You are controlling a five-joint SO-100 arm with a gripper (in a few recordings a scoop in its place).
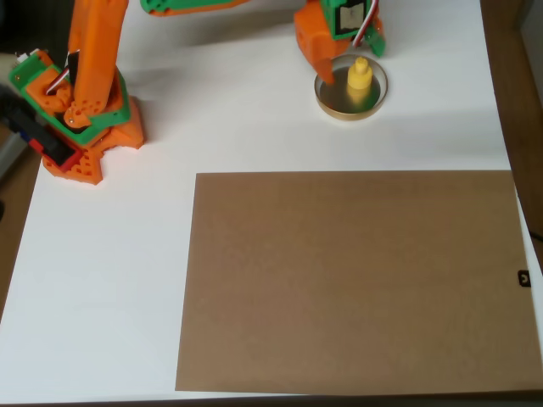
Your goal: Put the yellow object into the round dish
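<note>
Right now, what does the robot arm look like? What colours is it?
The robot arm is mostly bright orange plastic with green parts at its joints and around its base. The base is chunky, with a red and black part at one side. The gripper is orange too, with a pale square block on it and thin red, white and dark wires.

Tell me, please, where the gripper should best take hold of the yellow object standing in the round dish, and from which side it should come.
Probably the narrower knob on top of the yellow object, approached from straight above. It stands upright inside the round dish, whose rim surrounds the wider base and would likely block a low sideways approach. The gripper is beside it at the dish's left edge in the overhead view.
</note>
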